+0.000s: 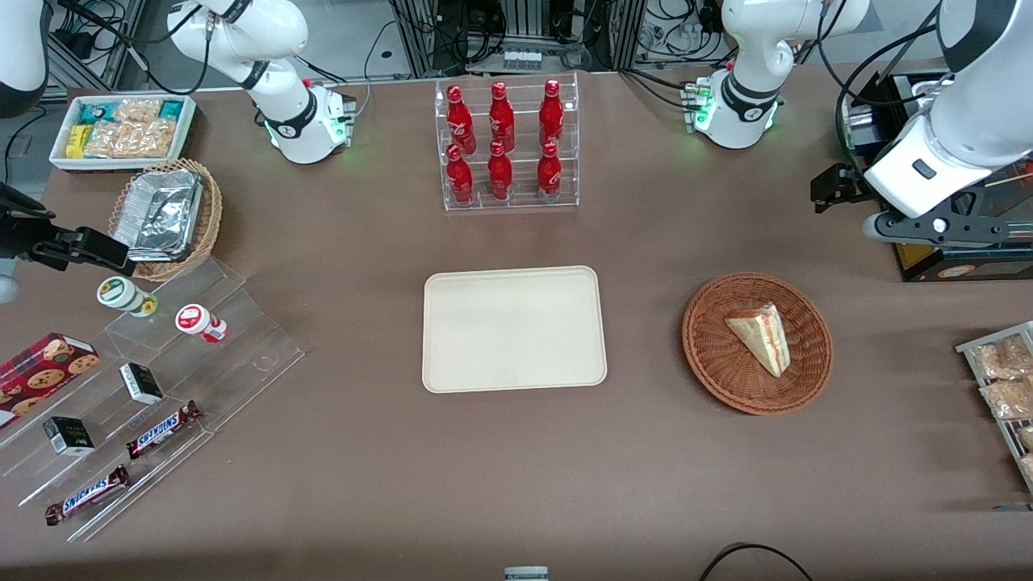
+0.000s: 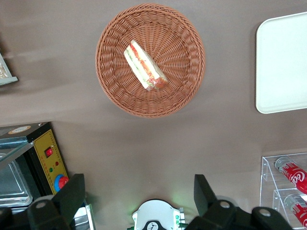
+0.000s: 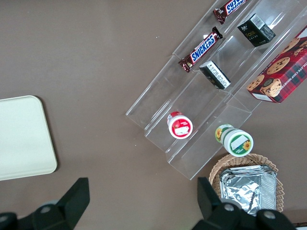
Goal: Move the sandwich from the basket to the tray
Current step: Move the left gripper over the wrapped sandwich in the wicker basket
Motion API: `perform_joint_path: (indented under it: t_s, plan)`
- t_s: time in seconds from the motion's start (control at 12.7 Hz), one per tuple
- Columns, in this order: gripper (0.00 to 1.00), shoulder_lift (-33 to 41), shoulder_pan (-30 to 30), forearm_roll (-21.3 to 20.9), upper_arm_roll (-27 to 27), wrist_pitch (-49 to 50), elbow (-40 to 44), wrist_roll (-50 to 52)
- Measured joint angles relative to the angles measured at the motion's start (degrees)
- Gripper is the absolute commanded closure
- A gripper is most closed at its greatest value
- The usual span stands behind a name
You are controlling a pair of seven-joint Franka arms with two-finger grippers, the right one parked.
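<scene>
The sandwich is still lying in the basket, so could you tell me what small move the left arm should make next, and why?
Probably move the gripper over the sandwich. Its fingers are spread open with nothing between them, and it is well clear of the basket, farther from the front camera. The sandwich lies alone on its side in the basket, and the tray holds nothing yet.

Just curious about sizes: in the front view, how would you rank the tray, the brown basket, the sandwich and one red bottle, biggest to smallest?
1. Tray
2. Basket
3. Sandwich and red bottle: these look about alike, so no ranking.

The gripper hangs open, away from the basket.
</scene>
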State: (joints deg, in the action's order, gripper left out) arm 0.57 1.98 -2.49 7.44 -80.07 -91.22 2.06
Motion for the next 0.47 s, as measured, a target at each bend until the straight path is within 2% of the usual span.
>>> perform_joint_path:
  t_s: [0.47]
  plan:
    - [0.0,-0.1,0.0,0.0,0.0,-1.4,-2.2,0.0]
